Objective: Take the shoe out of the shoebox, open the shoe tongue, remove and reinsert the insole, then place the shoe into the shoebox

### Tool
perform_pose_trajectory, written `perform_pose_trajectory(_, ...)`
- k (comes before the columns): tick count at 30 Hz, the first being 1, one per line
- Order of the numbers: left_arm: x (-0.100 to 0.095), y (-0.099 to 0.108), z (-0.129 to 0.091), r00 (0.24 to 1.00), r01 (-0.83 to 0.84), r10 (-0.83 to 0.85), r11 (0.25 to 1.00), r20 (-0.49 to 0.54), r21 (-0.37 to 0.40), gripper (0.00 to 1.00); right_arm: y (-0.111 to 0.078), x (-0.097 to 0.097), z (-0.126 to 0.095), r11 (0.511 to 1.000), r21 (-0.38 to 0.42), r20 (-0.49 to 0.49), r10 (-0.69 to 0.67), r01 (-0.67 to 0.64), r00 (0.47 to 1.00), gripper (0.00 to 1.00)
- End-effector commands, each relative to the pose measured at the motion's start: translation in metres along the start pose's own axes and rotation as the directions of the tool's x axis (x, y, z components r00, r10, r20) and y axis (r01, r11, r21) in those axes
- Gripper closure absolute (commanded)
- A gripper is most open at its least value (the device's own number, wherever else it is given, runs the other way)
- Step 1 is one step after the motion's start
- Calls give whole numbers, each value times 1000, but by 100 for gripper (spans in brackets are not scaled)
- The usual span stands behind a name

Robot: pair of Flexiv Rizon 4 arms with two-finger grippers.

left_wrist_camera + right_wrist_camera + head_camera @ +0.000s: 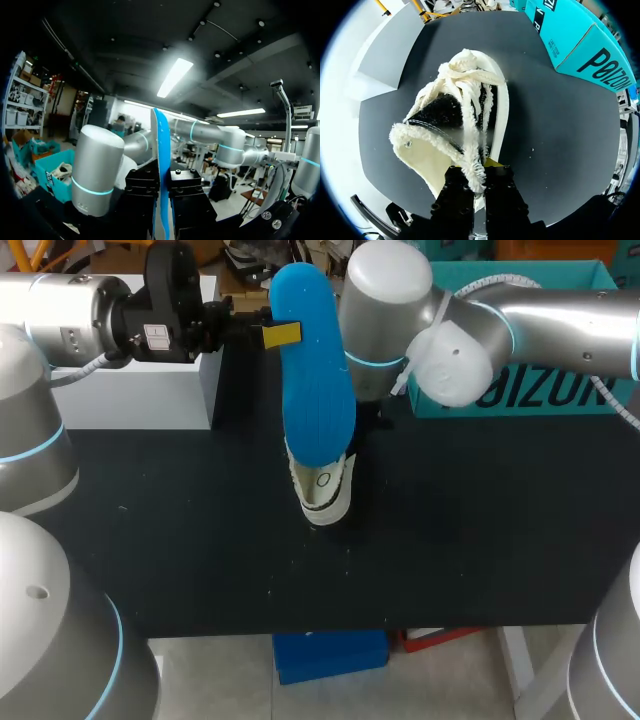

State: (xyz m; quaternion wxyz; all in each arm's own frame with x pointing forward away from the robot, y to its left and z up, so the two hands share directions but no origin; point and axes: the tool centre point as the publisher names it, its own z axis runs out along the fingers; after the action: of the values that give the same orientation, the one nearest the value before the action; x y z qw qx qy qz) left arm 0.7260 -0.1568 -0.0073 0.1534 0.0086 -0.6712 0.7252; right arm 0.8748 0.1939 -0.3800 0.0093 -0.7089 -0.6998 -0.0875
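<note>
The shoe sat near mid-worktop. The right hand was closed on the fleecy edge of its opening, holding the mouth wide. From that mouth the insole rose, its long axis nearly upright. Whether its lower end was inside could not be told. At its far, upper part the left hand gripped it from the left. Any sliding would likely run along that axis.

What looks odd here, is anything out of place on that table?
Only the blue insole: it is outside the shoe, held upright above it by the left gripper. The right gripper pinches the fleecy lining at the shoe's opening. Nothing looks spilled or damaged.
</note>
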Motion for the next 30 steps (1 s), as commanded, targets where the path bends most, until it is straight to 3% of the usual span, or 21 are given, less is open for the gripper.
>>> perform_pose_trajectory(1, 0, 1, 1, 1000, -1, 1, 1000, 3, 1, 100, 1, -1, 10, 1000, 8, -4, 23, -23, 1000, 100)
perform_pose_trajectory(6, 0, 1, 1, 1000, -1, 1, 1000, 3, 1, 100, -2, -5, 16, 999, 14, -6, 40, -40, 999, 100)
perform_pose_trajectory(7, 0, 1, 1, 1000, -1, 1, 1000, 3, 1, 100, -3, -6, 17, 999, 14, -4, 43, -43, 999, 93)
perform_pose_trajectory(8, 0, 1, 1, 1000, -1, 1, 1000, 3, 1, 100, -3, -8, 17, 999, 13, -3, 47, -47, 999, 62)
perform_pose_trajectory(9, 0, 1, 1, 1000, -1, 1, 1000, 3, 1, 100, -4, -10, 16, 998, 9, -6, 60, -60, 998, 13)
perform_pose_trajectory(10, 0, 1, 1, 1000, -1, 1, 1000, 3, 1, 100, -4, -12, 15, 998, 7, -6, 65, -65, 998, 0)
perform_pose_trajectory(20, 0, 1, 1, 1000, -1, 1, 1000, 3, 1, 100, -2, -25, -18, 994, -31, -71, 105, -107, 992, 0)
perform_pose_trajectory(30, 0, 1, 1, 1000, -1, 1, 1000, 3, 1, 100, -12, -19, -51, 992, -15, -310, 114, -125, 944, 0)
